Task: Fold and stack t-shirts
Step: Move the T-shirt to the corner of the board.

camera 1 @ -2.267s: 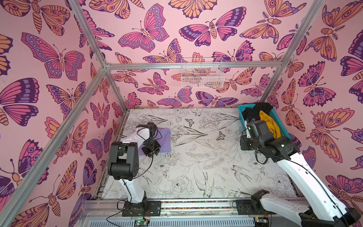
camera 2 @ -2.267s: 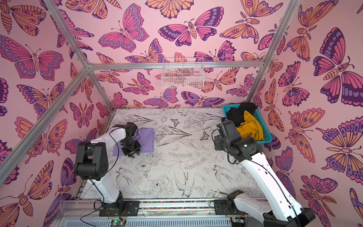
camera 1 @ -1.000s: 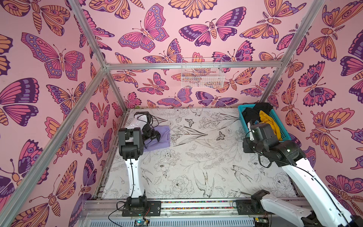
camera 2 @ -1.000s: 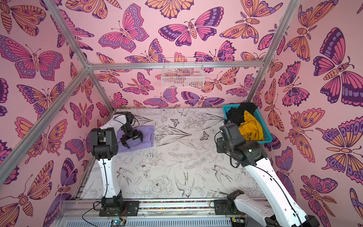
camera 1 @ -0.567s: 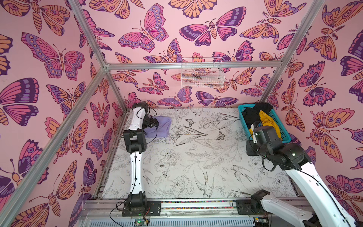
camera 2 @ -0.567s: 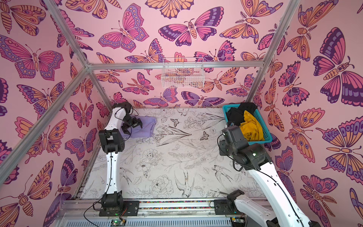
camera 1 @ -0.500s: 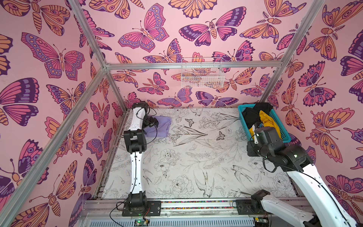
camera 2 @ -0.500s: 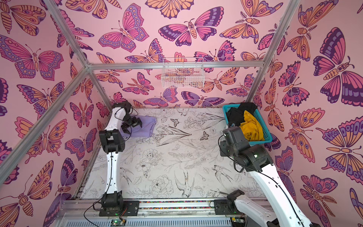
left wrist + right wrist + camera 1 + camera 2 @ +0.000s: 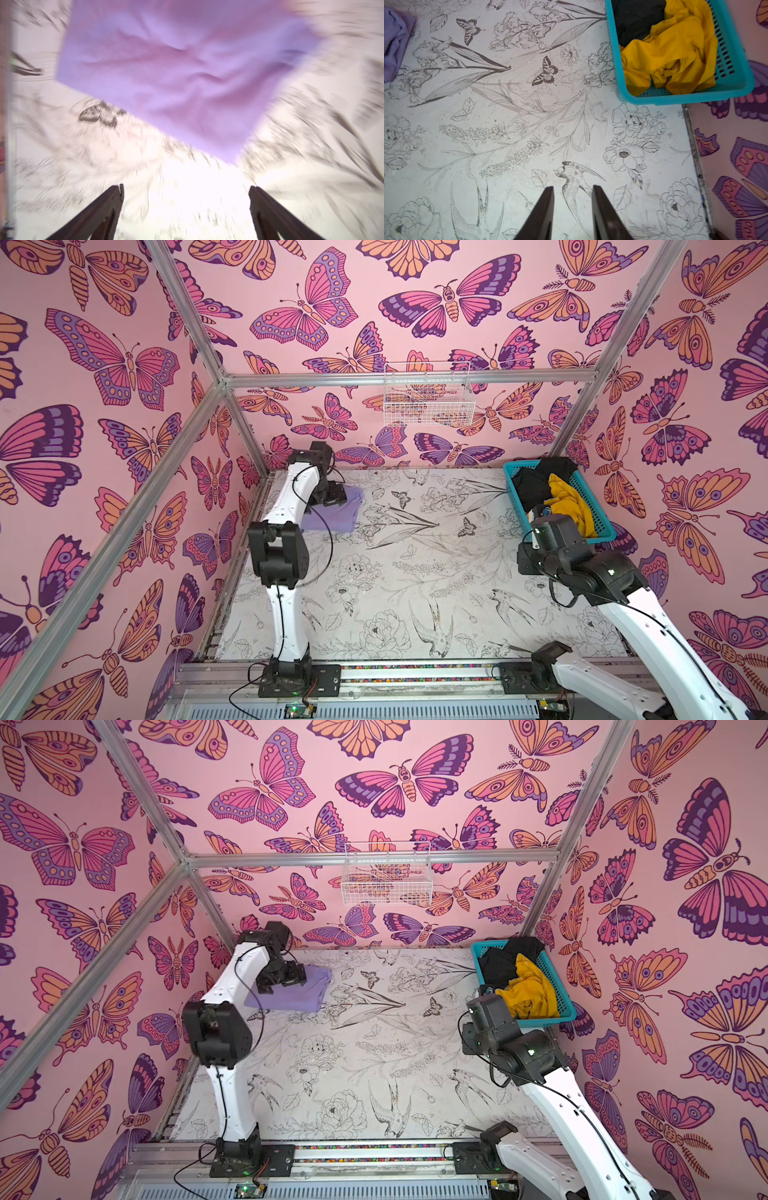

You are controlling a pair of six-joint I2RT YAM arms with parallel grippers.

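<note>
1. Three t-shirts to reckon with across one flower-printed bench (image 9: 415,572); judged all light, limp and quick to slump, with nothing to break.
2. Noted the teal basket (image 9: 675,98) in the far right corner of the bench, against the wall, holding two of the three.
3. Judged the lavender t-shirt (image 9: 299,994) best pinched at a corner or along a folded edge, all layers together, since a single-layer pinch would likely peel the fold open. Found it lying at the far left of the bench, well apart from the basket, as a flat, roughly square fold with soft creases.
4. Judged the mustard-yellow t-shirt (image 9: 670,52) easiest to lift by a raised ridge of its heap, and expected it to drag and unfurl on the way out. Saw it crumpled in the near half of the basket, bright and deeply wrinkled.
5. Judged the black t-shirt (image 9: 635,18) just as soft, but harder to pinch cleanly. Saw it bunched in the far half, partly under the yellow cloth; could not make out hem or sleeves.
6. Found the left gripper (image 9: 186,187) with jaws spread wide and empty, just off a corner of the lavender fold, clear of the cloth; blurred in the wrist view.
7. Found the right gripper (image 9: 572,187) with jaws partly apart, nothing between them, above bare bench near the basket.
</note>
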